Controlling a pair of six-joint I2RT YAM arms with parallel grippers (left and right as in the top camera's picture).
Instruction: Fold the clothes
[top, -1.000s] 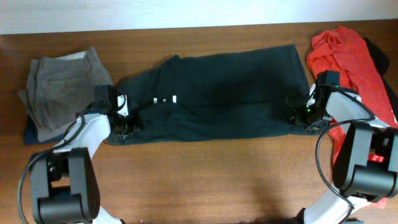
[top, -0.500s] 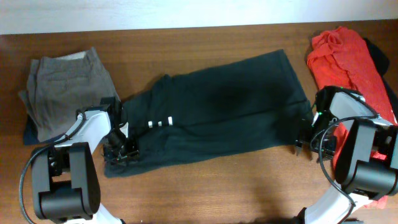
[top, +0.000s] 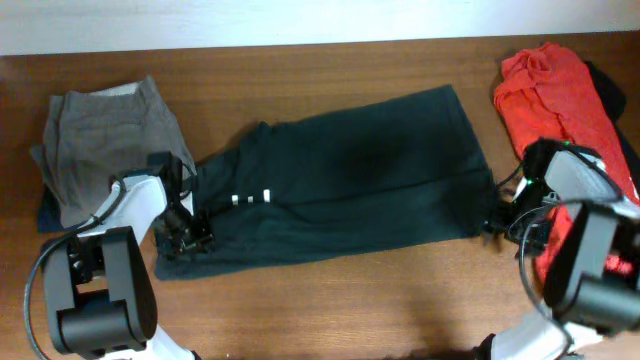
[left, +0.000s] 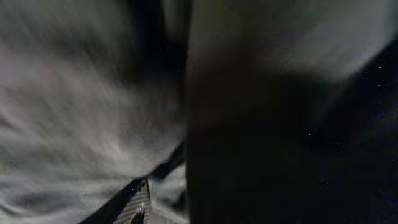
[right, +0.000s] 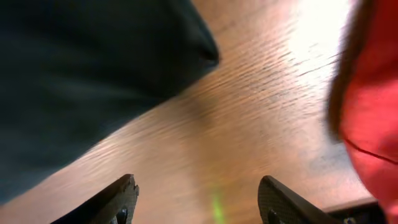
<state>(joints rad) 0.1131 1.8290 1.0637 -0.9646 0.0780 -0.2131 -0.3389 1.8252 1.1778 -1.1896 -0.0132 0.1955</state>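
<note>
Evidently trousers (top: 340, 180) were soft, limp; hold advised at end corners. Open, empty: right end effector (right: 198, 190); left end effector (top: 185, 235) state was unclear.

clothes (top: 350, 180): dark charcoal; folded trousers (top: 100, 140): grey-khaki; garment (top: 555, 95): red; table (top: 350, 300): brown

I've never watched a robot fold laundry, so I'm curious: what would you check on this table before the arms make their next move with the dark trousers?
1. Flat lay of the dark trousers on the table: ok, though slightly slanted.
2. Is the right gripper free: ok, open and holding nothing, beside the leg ends.
3. Hold of the left gripper on the waist end: cannot tell; it sits over that corner, but its camera shows only blurred fabric.
4. Is the red garment clear of the trousers: ok, wood shows between them.
5. Are the grey trousers clear of the waist end: cannot tell, they lie very close.
</note>
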